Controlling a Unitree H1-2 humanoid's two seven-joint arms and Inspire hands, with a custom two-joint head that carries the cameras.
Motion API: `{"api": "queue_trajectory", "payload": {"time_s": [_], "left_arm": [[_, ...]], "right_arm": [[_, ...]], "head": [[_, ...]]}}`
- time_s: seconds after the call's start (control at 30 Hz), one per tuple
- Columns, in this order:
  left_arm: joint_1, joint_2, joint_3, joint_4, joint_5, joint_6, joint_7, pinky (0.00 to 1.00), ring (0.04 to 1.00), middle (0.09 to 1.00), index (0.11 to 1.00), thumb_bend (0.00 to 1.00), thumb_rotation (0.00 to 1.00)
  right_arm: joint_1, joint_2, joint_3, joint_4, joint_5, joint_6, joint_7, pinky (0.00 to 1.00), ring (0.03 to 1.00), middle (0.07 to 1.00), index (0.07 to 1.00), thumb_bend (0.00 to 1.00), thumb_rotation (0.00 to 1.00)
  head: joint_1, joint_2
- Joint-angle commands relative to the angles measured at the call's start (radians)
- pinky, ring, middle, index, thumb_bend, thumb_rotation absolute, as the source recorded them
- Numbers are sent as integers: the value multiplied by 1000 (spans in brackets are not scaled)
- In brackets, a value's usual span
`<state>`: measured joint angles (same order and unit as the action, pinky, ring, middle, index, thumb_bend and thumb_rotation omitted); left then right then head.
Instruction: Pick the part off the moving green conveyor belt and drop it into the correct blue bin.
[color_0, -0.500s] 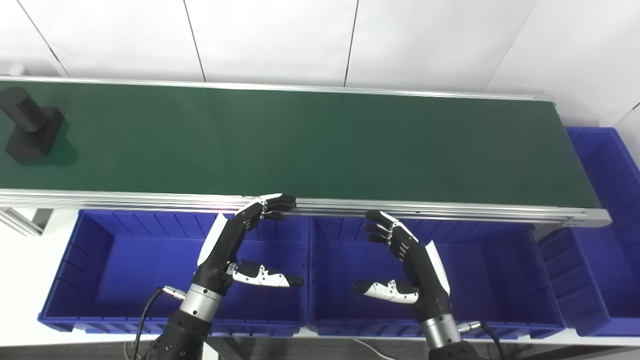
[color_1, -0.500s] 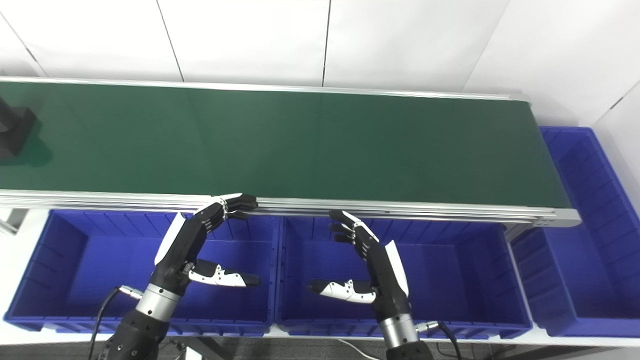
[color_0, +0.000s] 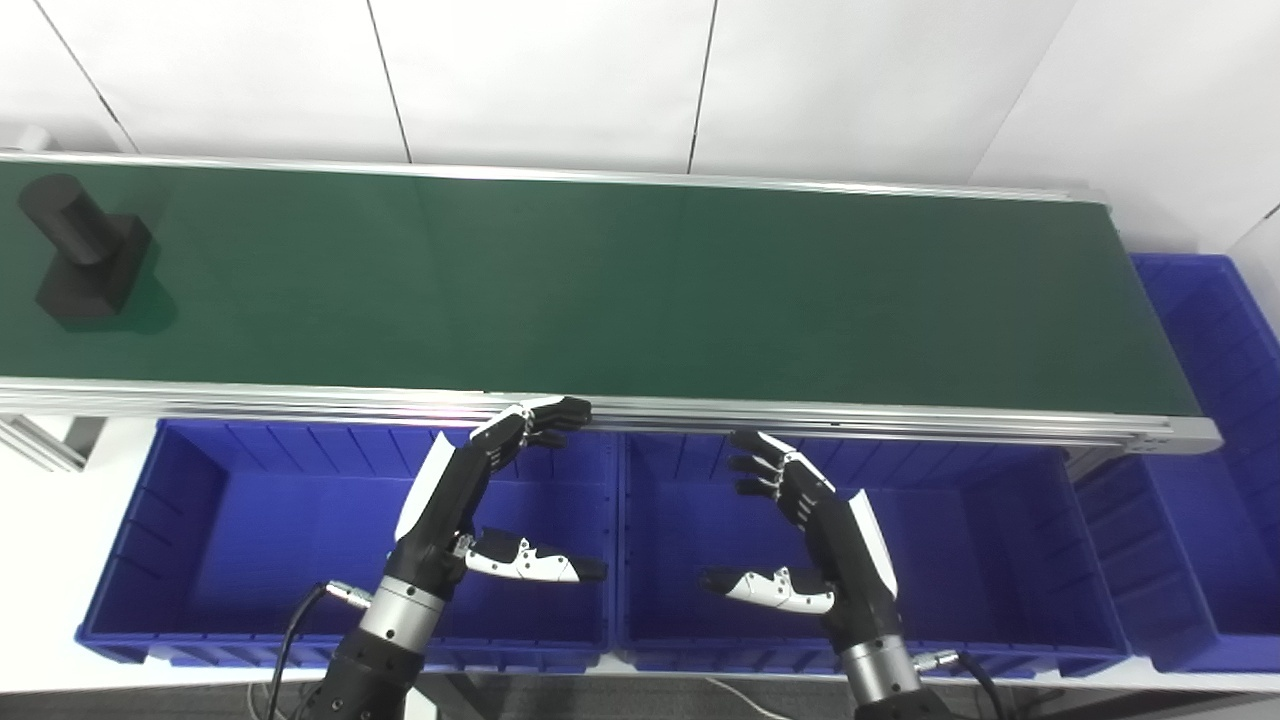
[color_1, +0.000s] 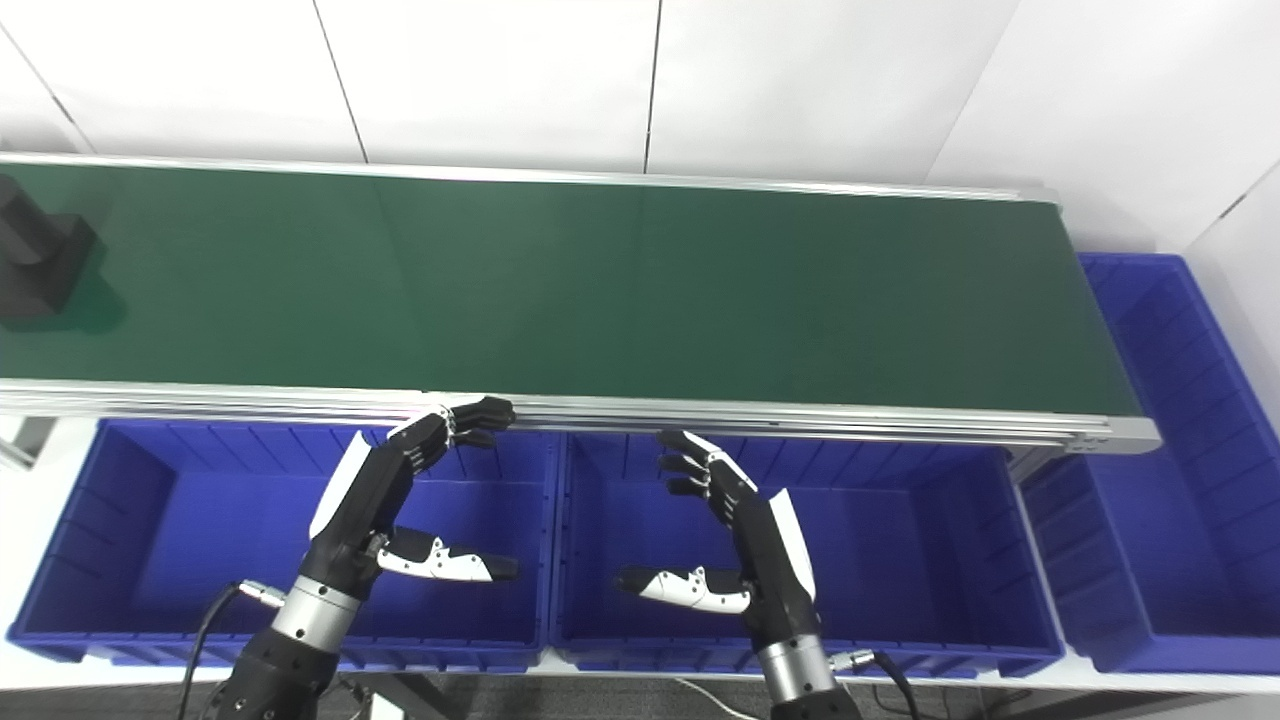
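Observation:
A black part (color_0: 85, 255), a short cylinder standing on a square block, rides at the far left end of the green conveyor belt (color_0: 640, 290); in the right eye view it (color_1: 35, 262) is cut by the left edge. My left hand (color_0: 470, 495) is open and empty above the left blue bin (color_0: 250, 530), fingertips near the belt's front rail. My right hand (color_0: 815, 525) is open and empty above the middle blue bin (color_0: 980, 540). Both hands are far from the part.
A third blue bin (color_0: 1210, 440) stands past the belt's right end. A silver rail (color_0: 800, 415) runs along the belt's front edge, above the bins. A white panelled wall stands behind the belt.
The black part has moved a little to the right on the belt. Both hands have kept about the same height, still open.

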<state>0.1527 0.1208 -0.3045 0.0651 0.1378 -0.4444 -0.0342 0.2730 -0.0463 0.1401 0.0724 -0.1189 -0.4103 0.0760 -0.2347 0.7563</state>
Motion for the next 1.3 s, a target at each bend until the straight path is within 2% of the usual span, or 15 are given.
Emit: {"api": "queue_trajectory", "payload": {"time_s": [0.0,0.87,1.03,1.23,1.27], "left_arm": [[-6,-1,1,-12,3,-25,10,695,744,745,738,971,108],[-10,3,-10,-1,11,-25,28,688,737,744,736,965,98],[-16,3,-21,16,23,-25,48,678,728,740,734,966,107],[-30,9,-54,46,49,-26,99,648,715,732,718,968,117],[-33,9,-62,56,54,-26,111,647,715,732,716,967,118]], "right_arm": [[-2,-2,5,-19,7,-58,-9,726,796,847,804,1000,332],[-7,-17,22,-8,8,-58,-35,720,794,846,803,1000,327],[-14,-17,22,-32,11,-58,-44,713,785,840,802,1000,361],[-38,-5,17,-124,77,-55,-30,711,745,804,786,993,283],[-43,-7,16,-132,87,-55,-26,711,746,804,788,990,283]], "head": [[1,1],[9,-5],[30,-22],[57,-55],[71,-73]]}}
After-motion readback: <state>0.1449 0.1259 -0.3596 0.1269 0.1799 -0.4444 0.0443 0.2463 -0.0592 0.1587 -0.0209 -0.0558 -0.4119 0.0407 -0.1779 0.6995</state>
